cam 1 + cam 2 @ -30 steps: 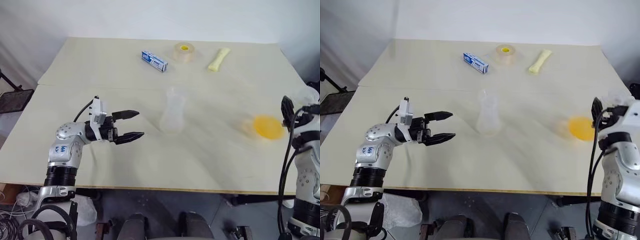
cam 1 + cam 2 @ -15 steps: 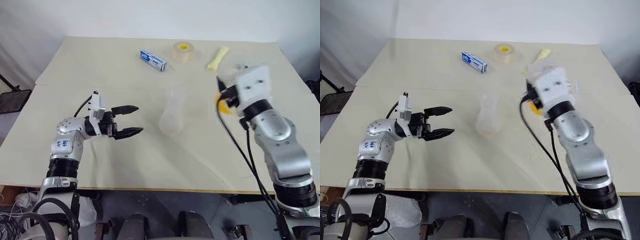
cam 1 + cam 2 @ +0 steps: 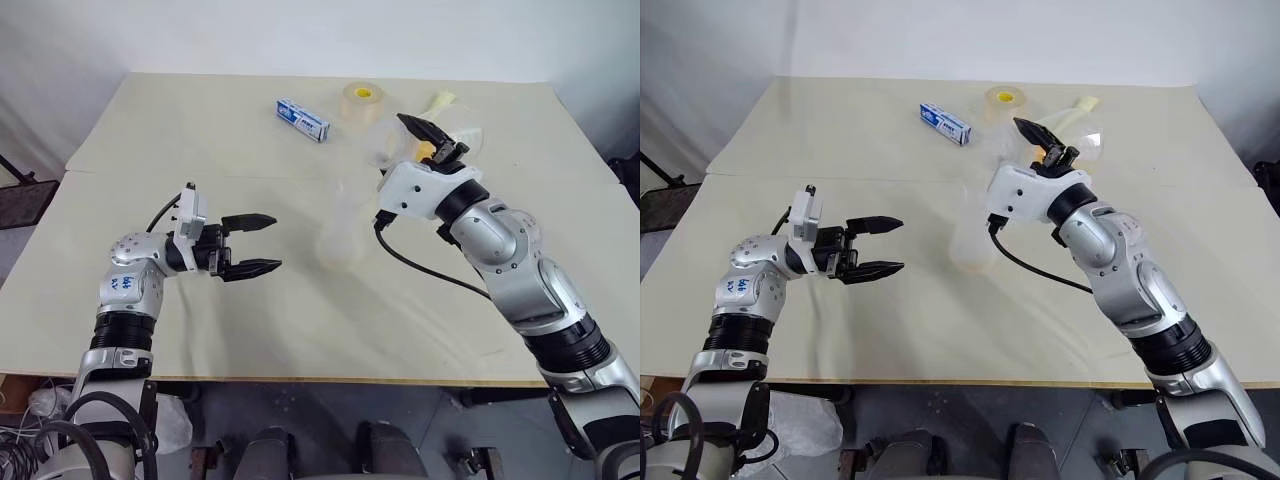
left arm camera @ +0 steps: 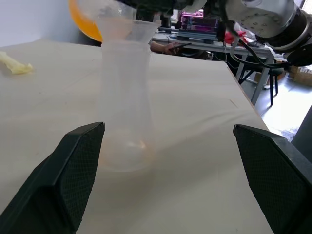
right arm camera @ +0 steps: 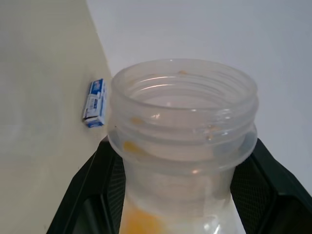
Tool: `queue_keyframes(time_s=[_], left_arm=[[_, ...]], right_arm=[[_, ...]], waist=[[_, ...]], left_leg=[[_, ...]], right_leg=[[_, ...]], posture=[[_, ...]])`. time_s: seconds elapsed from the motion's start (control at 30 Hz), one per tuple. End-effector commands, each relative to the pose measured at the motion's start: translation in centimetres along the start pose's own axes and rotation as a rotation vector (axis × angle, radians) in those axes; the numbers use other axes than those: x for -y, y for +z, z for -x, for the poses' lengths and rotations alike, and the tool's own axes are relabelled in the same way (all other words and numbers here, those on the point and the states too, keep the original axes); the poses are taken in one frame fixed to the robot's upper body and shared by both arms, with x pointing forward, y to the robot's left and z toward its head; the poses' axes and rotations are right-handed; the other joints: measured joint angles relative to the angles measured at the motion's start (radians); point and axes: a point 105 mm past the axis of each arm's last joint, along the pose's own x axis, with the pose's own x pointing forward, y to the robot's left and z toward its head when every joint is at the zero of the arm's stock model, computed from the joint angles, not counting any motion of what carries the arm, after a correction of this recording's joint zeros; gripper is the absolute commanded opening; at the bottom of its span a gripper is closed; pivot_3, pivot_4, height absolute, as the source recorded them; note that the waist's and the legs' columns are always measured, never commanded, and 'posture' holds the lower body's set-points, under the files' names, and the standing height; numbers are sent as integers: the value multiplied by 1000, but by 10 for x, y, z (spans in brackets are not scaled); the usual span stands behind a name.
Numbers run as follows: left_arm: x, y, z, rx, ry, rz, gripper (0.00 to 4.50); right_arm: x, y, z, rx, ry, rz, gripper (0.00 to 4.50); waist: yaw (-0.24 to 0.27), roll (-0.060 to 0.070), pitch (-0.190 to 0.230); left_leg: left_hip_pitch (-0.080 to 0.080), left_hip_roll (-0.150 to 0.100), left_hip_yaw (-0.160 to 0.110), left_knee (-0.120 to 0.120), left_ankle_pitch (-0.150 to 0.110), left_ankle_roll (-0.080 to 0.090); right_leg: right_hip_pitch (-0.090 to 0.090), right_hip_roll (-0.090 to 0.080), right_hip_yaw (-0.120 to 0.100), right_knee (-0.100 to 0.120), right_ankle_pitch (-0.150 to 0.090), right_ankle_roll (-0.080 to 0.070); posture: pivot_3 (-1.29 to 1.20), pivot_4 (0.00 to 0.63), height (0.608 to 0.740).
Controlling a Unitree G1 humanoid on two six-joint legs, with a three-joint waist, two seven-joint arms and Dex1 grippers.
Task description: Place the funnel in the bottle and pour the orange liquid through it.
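Logged funnel (image 4: pixel 128 28) seemingly seated already in neck of bottle (image 3: pixel 343 228); judged pour of orange liquid (image 4: pixel 81 18) still outstanding, with clear cup (image 5: pixel 183 141) clamped in right gripper (image 3: pixel 432 141) just above and right of bottle's mouth, tipped toward it. Noted left gripper (image 3: pixel 262 243) with fingers spread wide, empty, left of bottle and apart from it. Compared against a second before: found right arm swung in from far right of bottle, cup carried along, left gripper unmoved.

Bottle (image 3: pixel 343 232) on table (image 3: pixel 300 320), between arms
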Motion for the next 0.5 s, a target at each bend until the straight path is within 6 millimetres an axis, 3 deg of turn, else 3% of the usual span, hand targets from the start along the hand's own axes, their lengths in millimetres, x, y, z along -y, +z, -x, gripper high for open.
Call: queue_keyframes(time_s=[0.03,0.5], left_arm=[[-3,13,3,19,3,-50,4500],[-2,15,1,35,14,-57,4500]], right_arm=[[16,13,-4,83,-38,98,2461],[16,16,-17,183,-19,327,2461]], waist=[[-3,0,0],[-23,0,0]], left_leg=[[0,0,0,0,0,0],[0,2,0,-3,0,0]], right_leg=[[0,0,0,0,0,0],[-2,0,-1,1,0,0]], posture=[[0,150,740],[0,150,740]])
